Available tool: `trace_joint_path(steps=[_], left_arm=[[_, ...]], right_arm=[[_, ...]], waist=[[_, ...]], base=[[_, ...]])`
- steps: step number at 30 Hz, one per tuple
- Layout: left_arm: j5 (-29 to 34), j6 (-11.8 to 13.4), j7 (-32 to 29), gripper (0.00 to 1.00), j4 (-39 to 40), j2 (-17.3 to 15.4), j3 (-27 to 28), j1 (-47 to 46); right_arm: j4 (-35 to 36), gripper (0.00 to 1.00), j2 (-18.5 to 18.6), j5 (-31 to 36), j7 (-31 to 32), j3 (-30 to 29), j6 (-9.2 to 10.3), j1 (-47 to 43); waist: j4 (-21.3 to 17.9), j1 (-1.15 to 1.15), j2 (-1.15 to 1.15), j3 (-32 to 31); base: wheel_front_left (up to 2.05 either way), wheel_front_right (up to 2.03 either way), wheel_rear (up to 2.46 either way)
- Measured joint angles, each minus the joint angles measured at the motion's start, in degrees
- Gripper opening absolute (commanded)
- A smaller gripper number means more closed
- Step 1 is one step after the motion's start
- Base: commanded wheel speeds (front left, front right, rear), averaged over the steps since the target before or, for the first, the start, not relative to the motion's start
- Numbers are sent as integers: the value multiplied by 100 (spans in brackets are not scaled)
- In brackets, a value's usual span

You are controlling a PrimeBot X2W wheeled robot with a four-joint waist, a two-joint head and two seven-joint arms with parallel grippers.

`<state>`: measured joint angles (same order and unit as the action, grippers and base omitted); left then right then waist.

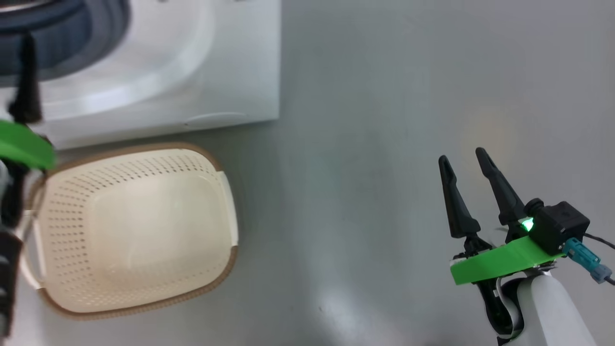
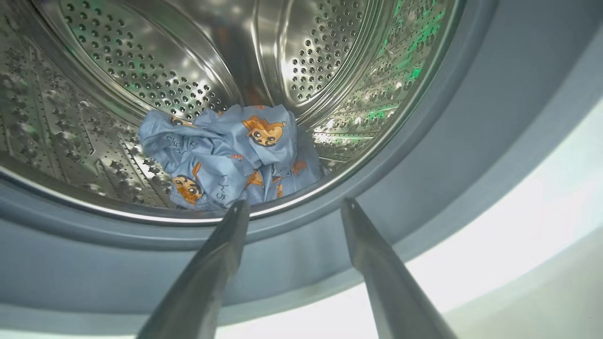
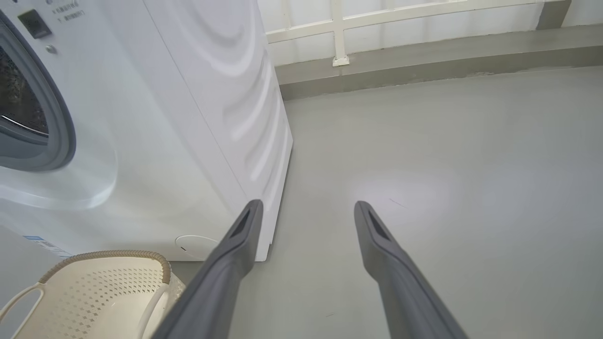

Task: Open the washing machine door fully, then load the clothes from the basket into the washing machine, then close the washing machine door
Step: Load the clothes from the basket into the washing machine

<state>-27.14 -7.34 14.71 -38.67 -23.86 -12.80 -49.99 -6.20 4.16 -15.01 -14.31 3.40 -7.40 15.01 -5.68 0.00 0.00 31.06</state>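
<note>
Found clothes mid-frame in the drum of the washing machine, straight beyond left gripper fingers, spread and empty. Found basket bare, lower left. Held right gripper fingers apart too, lower right, farther from the machine.

Laundry/utility area, prob. at home: white front-load washing machine on bare grey floor, cream basket at its front, white railing on low grey kerb beyond.

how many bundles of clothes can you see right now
1 heap: the clothes lie bunched low in the washing machine drum, near its rim; it may be more than one piece tangled together. The basket holds none.
</note>
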Motion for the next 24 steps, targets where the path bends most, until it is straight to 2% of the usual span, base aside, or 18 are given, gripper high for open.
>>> trace_joint_path(steps=[17,24], left_arm=[[603,11,-1,100,1663,556,426,2398],[804,126,-1,100,2129,884,599,3143]], right_arm=[[-147,100,115,32,0,-12,0,-378],[-153,100,118,22,0,-31,0,-576]], waist=[[565,0,0,-1038],[697,0,0,-1371]], base=[[0,0,0],[0,0,0]])
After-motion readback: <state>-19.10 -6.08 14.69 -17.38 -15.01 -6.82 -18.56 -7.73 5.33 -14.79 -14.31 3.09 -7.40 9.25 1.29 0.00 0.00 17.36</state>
